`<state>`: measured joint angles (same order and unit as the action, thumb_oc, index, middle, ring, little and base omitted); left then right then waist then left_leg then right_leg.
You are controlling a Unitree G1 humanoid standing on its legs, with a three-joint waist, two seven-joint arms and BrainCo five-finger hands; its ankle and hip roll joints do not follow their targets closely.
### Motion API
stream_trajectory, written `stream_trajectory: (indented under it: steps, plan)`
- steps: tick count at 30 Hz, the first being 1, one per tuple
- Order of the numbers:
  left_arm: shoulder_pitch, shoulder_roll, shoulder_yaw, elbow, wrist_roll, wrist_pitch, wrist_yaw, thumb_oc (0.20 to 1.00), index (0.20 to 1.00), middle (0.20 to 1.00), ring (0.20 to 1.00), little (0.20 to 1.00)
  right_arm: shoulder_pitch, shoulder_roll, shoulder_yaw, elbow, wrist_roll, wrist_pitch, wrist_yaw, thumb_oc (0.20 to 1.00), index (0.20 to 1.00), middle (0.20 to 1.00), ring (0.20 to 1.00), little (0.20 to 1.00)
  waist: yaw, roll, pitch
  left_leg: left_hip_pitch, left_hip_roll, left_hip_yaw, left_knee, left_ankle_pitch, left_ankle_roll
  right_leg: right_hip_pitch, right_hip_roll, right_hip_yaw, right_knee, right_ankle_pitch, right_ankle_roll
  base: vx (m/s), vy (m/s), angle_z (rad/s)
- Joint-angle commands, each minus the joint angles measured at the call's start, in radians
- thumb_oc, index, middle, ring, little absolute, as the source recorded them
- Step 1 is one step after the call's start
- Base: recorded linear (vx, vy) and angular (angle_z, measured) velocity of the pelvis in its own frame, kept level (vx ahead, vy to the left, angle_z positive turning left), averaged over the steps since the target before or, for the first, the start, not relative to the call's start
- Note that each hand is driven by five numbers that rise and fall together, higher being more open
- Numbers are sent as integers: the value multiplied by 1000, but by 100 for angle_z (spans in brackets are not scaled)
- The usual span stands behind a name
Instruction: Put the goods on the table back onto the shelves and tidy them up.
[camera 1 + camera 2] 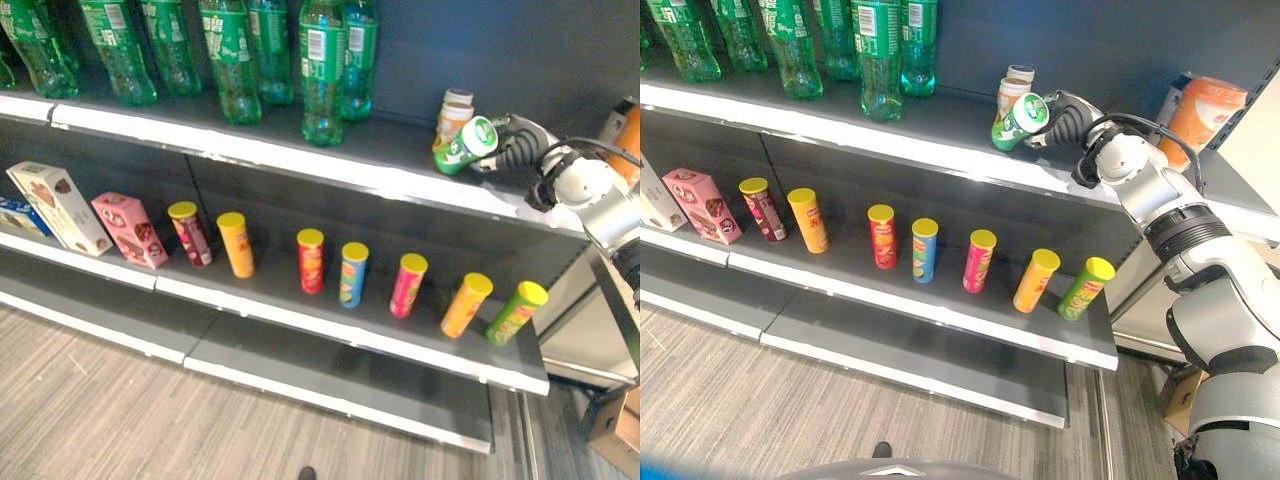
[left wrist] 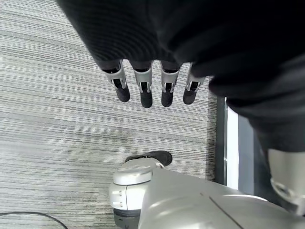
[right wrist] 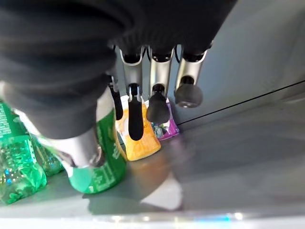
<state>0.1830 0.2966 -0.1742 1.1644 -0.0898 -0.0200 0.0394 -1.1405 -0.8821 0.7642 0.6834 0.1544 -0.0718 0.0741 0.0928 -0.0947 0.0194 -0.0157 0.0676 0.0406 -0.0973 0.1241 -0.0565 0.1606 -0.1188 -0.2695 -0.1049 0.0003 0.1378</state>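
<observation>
A green can (image 1: 465,143) with a white lid leans tilted on the upper shelf (image 1: 300,152), near its right end. My right hand (image 1: 1070,120) reaches in from the right and is curled on the can (image 3: 102,167), thumb on one side and fingers (image 3: 157,90) past the other. Just behind the can stands an orange and cream canister (image 1: 453,110). My left hand (image 2: 152,81) hangs over the carpet with straight fingers and holds nothing.
Several green soda bottles (image 1: 322,70) stand on the upper shelf's left. The middle shelf (image 1: 400,335) carries several small snack tubes (image 1: 311,260) and boxes (image 1: 128,229) at left. A large orange canister (image 1: 1200,115) stands right of my arm. The lowest shelf (image 1: 330,375) is bare.
</observation>
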Motion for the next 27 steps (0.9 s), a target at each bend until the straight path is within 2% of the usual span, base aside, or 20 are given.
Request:
stream_trajectory:
  steps: [1,27]
  plan:
    - [-76,39,-28,45,-21,-19,14,1000,1000,1000,1000,1000,-125,-33,50,10,13,-18,-8,200,200,200,200,200,47,-43,38,79,51,14,12,-123,-74,-22,-23,-5,19,-39,5,0,0,0]
    - [-64,46,-25,43,-30,-17,7,1000,1000,1000,1000,1000,-168,-75,12,-3,126,-32,-28,200,200,200,200,200,38,-49,35,95,54,28,11,-131,-73,-20,-22,7,18,-38,6,0,0,0]
